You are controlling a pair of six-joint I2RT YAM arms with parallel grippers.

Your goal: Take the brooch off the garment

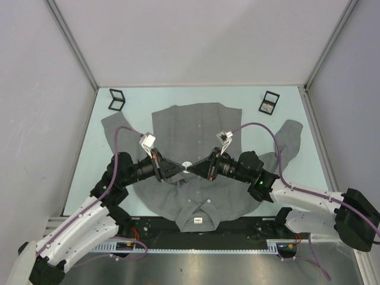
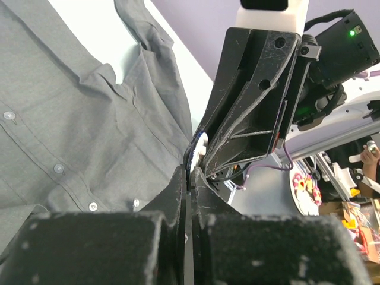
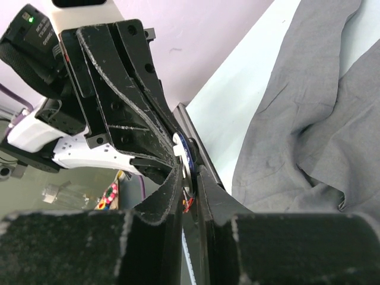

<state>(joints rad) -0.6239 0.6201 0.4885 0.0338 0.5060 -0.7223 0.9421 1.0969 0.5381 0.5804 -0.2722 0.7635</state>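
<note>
Pinching the brooch [image 1: 186, 166] from 9 o'clock with the left claw [image 1: 178, 170], from 3 o'clock with the right claw [image 1: 196, 168] (both clenched on it), above the middle of the shirt [image 1: 178, 127].

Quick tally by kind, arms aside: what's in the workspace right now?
grey shirt: 1
brooch: 1
small black cases: 2
Total: 4

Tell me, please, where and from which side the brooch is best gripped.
Pinch the brooch across its flat faces, from either side: a thin disc on edge above the garment, between left end effector and right end effector.
</note>
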